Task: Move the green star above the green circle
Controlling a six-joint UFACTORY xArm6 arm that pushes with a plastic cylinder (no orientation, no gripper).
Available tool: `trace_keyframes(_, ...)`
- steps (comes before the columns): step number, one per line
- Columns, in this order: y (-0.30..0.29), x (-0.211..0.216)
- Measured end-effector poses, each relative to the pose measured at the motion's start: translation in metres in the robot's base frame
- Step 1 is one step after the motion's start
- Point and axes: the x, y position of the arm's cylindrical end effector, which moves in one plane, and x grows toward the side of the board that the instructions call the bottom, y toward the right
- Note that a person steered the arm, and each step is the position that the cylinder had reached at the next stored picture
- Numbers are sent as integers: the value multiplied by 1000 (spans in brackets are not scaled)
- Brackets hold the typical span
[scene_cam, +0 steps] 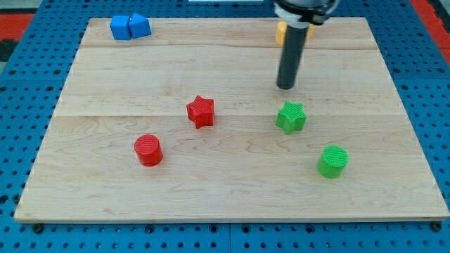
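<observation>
Wooden board (105, 197), rod moving slowly just above green star (290, 117).

Largest to smallest: board; rod, no fingers to open or close, my tip (285, 87) near star's top edge, apart. Green circle (332, 161) below-right of star, so star likely needs nudging right. Count: two green, red star (200, 111) and red circle (148, 150), two blue blocks (129, 27) touching, two yellow blocks (281, 31) part-hidden.

red star (200, 111) mid-board | red cylinder (148, 150) below it, toward the view's left | two blue blocks (129, 27) touching, top-left corner | two yellow blocks (282, 32) at top edge, partly hidden | wooden board (105, 84) on blue pegboard (21, 70)
</observation>
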Motion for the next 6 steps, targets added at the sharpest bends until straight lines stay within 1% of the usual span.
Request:
trace_keyframes(1,-23,1)
trace_keyframes(2,-20,44)
trace_keyframes(3,-19,62)
trace_keyframes(4,8,63)
trace_keyframes(5,48,90)
trace_keyframes(6,48,138)
